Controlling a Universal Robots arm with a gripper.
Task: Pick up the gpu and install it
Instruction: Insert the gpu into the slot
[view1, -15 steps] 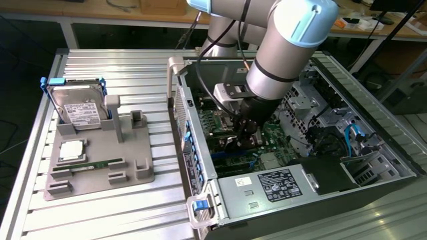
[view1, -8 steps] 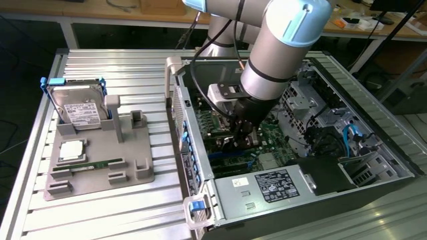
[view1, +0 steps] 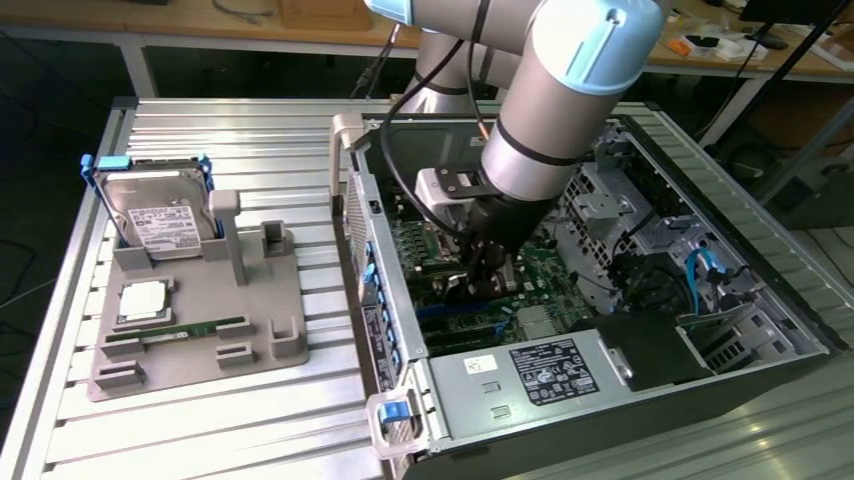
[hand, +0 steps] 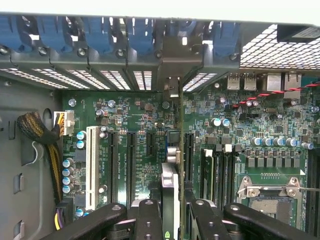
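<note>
Ribbed aluminium tabletop carries an open computer case lying on its side, with wooden benches behind it. Inside the case, the gripper has its black fingers closed narrowly on the gpu, clamping the thin card from both sides. The card stands on edge over the green motherboard, among the black expansion slots and in line with them; whether it sits in a slot cannot be told. Its far end reaches toward the rear wall, under a row of blue latches. A long white slot lies a few slots away, and a bundle of yellow and black wires hangs at the board's edge. On the other side is the open processor socket. The case also holds a power supply with one white and one black label, print too small to read. On the exterior view's left, well apart, a grey tray holds a blue-framed hard drive upright with an unreadable white label, a square chip and a green memory stick.
</note>
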